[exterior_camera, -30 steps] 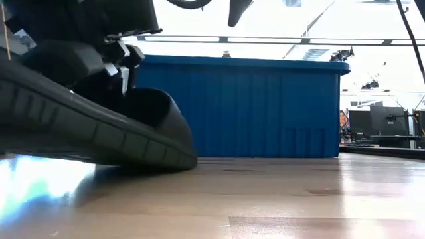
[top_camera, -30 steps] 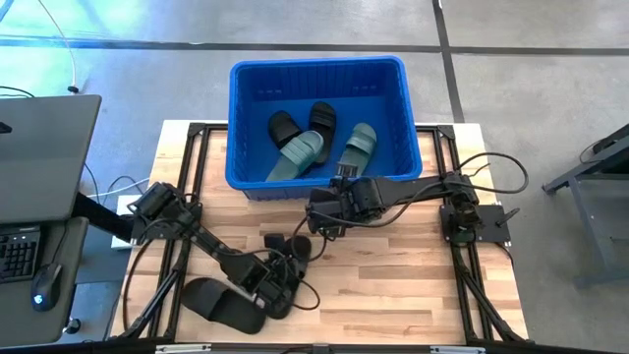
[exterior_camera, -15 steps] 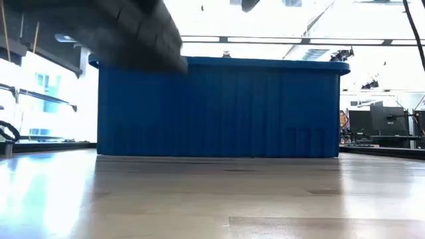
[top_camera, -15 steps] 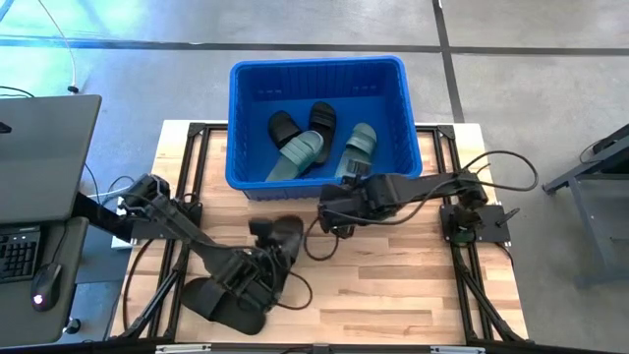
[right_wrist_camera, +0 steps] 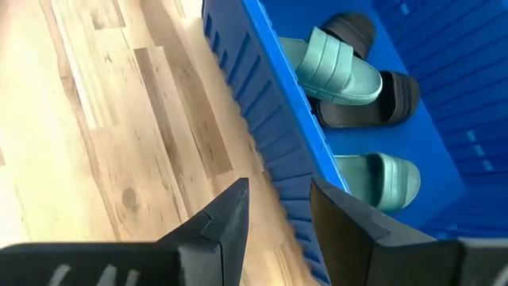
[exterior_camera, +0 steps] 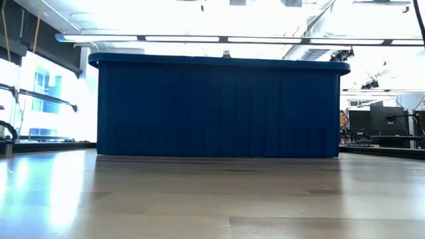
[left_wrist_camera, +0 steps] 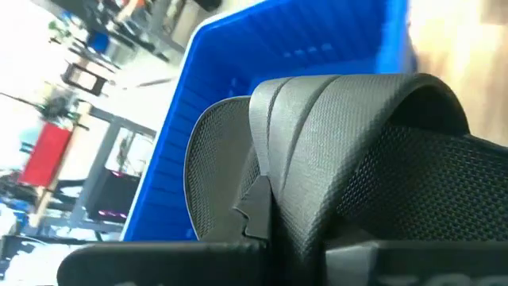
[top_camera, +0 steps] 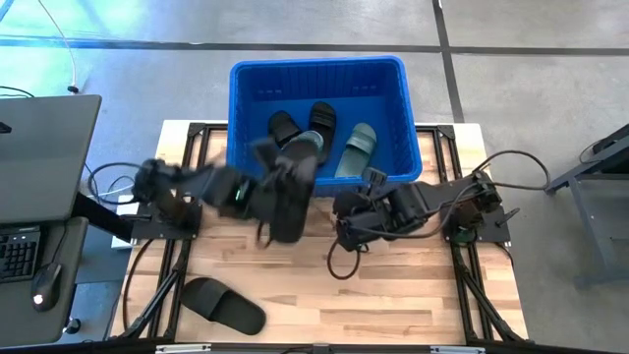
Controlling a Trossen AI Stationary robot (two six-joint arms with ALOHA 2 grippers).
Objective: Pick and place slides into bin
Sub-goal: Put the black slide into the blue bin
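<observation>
My left gripper (top_camera: pixel 267 192) is shut on a black slide (top_camera: pixel 287 195), held in the air just in front of the blue bin's (top_camera: pixel 316 65) near wall. In the left wrist view the slide's strap (left_wrist_camera: pixel 349 151) fills the picture, with the bin (left_wrist_camera: pixel 222 48) behind it. My right gripper (top_camera: pixel 344 224) is open and empty over the table by the bin's near right corner. Two black slides (top_camera: pixel 322 116) and two green slides (top_camera: pixel 362 143) lie on the bin's floor. Another black slide (top_camera: pixel 224 303) lies sole-down at the table's near left. My left gripper holds the black slide at or near its wide strap (left_wrist_camera: pixel 317 206); the exact place of contact lies under the picture's lower edge. The fingers reach out slantwise down from the table's left. The slide is lifted clear of the table.
The bin stands on the table's far middle and also shows in the low view (exterior_camera: pixel 219 106) and the right wrist view (right_wrist_camera: pixel 262 127). Bare wood (top_camera: pixel 393 285) lies at the near right. A desk with a keyboard (top_camera: pixel 20 251) stands left of the table.
My left gripper has lifted the black slide off the table's near left part and carried it up and toward the far edge, to just in front of the bin. The slide has left the low view. My right gripper has drawn back slightly toward the table's right.
</observation>
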